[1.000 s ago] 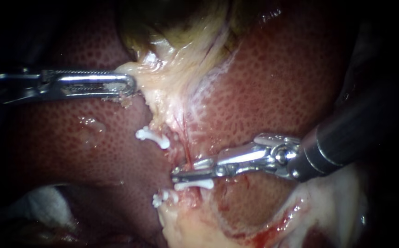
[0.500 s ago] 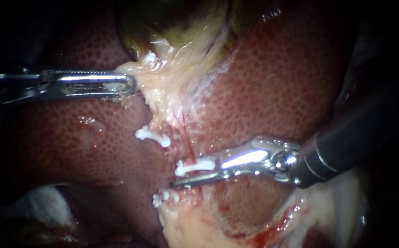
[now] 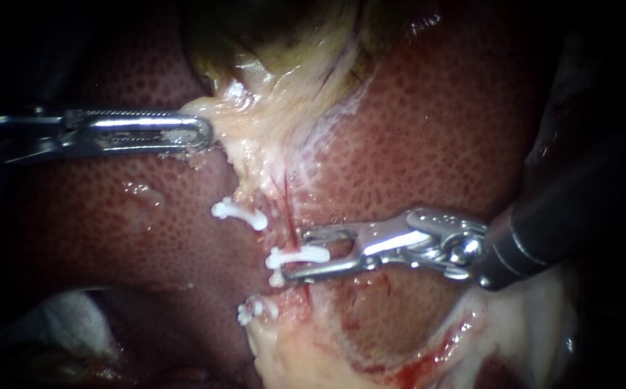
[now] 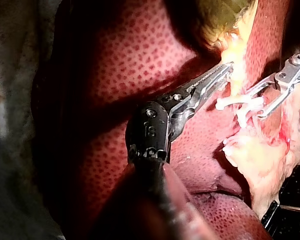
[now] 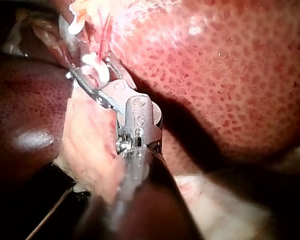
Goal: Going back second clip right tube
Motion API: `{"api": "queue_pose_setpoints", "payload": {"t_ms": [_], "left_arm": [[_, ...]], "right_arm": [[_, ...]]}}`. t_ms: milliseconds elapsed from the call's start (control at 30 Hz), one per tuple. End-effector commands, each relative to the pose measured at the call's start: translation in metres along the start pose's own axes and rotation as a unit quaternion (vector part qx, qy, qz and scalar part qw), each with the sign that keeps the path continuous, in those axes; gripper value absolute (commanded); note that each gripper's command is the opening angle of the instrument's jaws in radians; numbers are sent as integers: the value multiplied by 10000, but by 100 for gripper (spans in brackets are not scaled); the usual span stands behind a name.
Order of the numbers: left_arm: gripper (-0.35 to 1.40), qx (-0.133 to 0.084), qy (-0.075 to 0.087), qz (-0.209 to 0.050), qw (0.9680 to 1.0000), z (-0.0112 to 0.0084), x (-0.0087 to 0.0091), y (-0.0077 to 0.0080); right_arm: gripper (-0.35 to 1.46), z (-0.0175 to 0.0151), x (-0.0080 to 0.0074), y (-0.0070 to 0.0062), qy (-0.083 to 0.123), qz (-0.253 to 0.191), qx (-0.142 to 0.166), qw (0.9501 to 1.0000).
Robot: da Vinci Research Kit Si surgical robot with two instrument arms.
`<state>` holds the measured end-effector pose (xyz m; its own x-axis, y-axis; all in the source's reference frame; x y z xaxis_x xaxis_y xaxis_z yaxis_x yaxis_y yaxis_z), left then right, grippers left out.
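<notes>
White, plastic-looking clip (image 3: 300, 256) sat crosswise on the right tube (image 3: 288, 205), the thin red-streaked strand running down from the pale tissue (image 3: 255, 137) under the gallbladder (image 3: 276, 29). Right instrument (image 3: 295, 254) had its jaws parted, one either side of the clip. Upper jaw was clear of it. Lower jaw tip was right by the clip's end, contact not resolvable. I read that as let go, not gripped. Left instrument (image 3: 206, 134) was clamped on the pale tissue, holding it out over the liver (image 3: 435, 144). Three more in view: upper clip (image 3: 239, 214) beside the tube, lower clip (image 3: 256, 310) near the ragged pale edge, another on the right tube mostly hidden behind the lower jaw. Handling guess: the clip is light and stiff and looked closed round the tube; the tube is soft, wet and thin, likely to tear or slip if the clip gets dragged. Nothing on the clip needs grabbing. Any tension belongs on the pale tissue, well away from the tube. Retreat wants wide jaws, straight back along the shaft line, with the lower tip watched for snagging.
</notes>
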<state>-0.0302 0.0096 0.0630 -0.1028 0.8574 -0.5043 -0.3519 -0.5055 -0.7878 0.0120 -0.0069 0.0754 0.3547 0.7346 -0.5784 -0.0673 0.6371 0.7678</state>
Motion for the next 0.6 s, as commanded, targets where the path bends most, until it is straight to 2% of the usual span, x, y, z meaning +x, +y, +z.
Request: {"api": "queue_pose_setpoints", "payload": {"t_ms": [33, 200, 333, 467, 600], "left_arm": [[-35, 9, 3, -1, 10000, -1, 0, 0], [-35, 8, 2, -1, 10000, -1, 0, -1], [-35, 10, 3, 0, 10000, 0, 0, -1], [-35, 15, 5, 3, 10000, 0, -2, -1], [-35, 20, 7, 9, 10000, 2, -3, -2]], "right_arm": [[49, -13, 4, -2, -11, -83, 21, 10000], [49, -68, 25, -15, -64, -607, 118, 9981], [49, -100, 46, -26, -78, -786, 177, 9967], [49, -119, 66, -35, -83, -890, 212, 9958], [49, -128, 75, -40, -86, -948, 233, 9952]]}}
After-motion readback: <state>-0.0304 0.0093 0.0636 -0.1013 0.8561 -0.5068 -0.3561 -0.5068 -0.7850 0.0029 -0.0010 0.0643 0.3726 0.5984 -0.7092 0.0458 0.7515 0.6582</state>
